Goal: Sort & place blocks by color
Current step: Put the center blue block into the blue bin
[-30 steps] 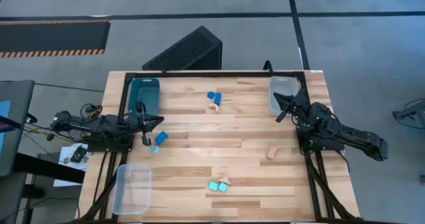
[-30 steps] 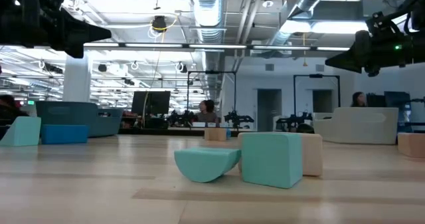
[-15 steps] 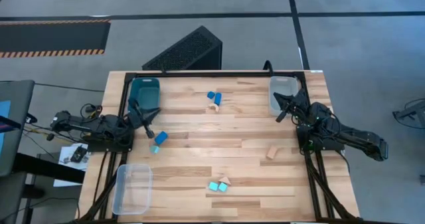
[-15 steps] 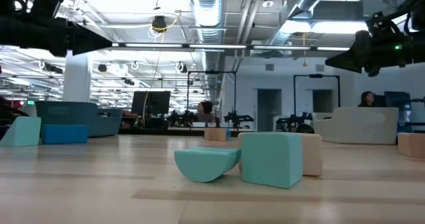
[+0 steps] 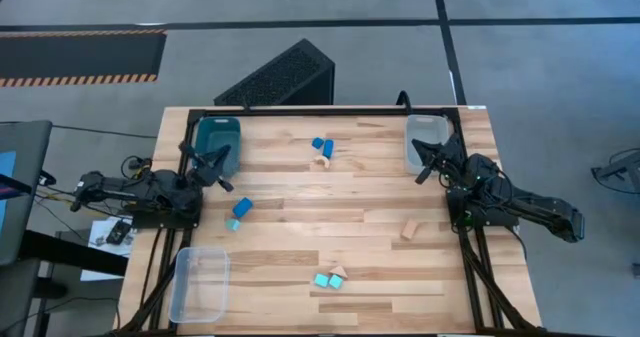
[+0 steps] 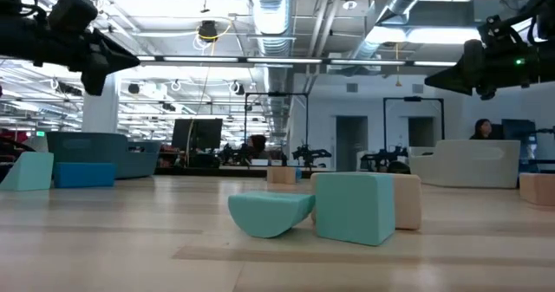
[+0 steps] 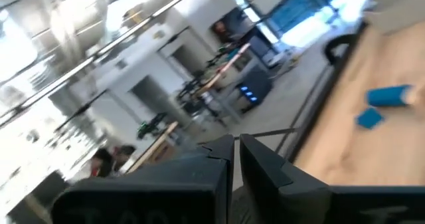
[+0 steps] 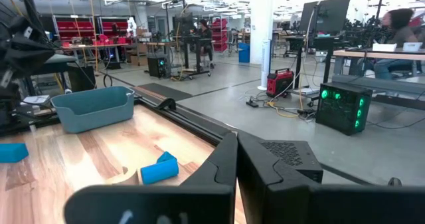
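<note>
Blocks lie scattered on the wooden table (image 5: 300, 192). Two deep blue blocks (image 5: 322, 147) and a tan arch (image 5: 323, 161) lie at the far middle. A blue block (image 5: 242, 207) and a turquoise one (image 5: 233, 223) lie at the left. A tan block (image 5: 408, 229) lies at the right. Two turquoise blocks (image 6: 354, 207) and a tan one (image 5: 339, 272) sit near the front. My left gripper (image 5: 220, 163) (image 7: 236, 144) is shut and empty, raised by the teal bin's near end. My right gripper (image 5: 424, 165) (image 8: 237, 141) is shut and empty, raised beside the clear bin at the far right.
A teal bin (image 5: 217, 139) stands at the far left, a clear bin (image 5: 424, 142) at the far right and another clear bin (image 5: 200, 282) at the near left. Open wood lies between the block groups. People and desks show in the room beyond.
My left gripper has swung from above the blue block at the left toward the far edge and the teal bin, rolling about its own axis as it went. It has stayed shut and empty. No block has moved.
</note>
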Robot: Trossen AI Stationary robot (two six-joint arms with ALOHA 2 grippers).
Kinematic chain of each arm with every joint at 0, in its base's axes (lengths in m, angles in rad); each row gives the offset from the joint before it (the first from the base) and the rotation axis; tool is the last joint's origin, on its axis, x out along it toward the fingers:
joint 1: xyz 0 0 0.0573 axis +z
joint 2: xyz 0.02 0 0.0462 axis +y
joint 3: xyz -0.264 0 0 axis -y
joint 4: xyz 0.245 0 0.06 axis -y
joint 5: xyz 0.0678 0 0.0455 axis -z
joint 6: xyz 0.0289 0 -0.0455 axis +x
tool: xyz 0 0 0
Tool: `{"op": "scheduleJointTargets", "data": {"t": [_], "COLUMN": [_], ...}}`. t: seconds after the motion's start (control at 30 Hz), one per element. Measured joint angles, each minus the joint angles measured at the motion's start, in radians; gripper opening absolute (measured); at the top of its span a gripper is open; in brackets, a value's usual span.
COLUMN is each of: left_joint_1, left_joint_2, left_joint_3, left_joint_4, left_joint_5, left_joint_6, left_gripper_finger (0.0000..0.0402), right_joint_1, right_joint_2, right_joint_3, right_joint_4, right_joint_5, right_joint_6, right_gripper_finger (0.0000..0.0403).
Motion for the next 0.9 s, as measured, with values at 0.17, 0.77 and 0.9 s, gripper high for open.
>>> {"op": "scheduleJointTargets", "data": {"t": [0.17,0.77,0.9], "left_joint_1": [0.048,0.253,0.303], "left_joint_2": [0.000,0.004,0.034], "left_joint_3": [0.000,0.000,0.000], "left_joint_4": [0.027,0.209,0.259], "left_joint_5": [0.006,0.746,0.856], "left_joint_6": [-0.142,-0.476,-0.475], "left_gripper_finger": [0.0019,0.0019,0.0019], "right_joint_1": [0.000,-0.009,-0.040], "right_joint_2": [0.000,0.003,0.041], "right_joint_3": [0.000,0.000,0.000], "right_joint_4": [0.000,0.147,0.141], "right_joint_5": [0.000,0.027,0.022], "right_joint_6": [0.000,0.157,0.248], "right_gripper_finger": [0.0026,0.0026,0.0028]}}
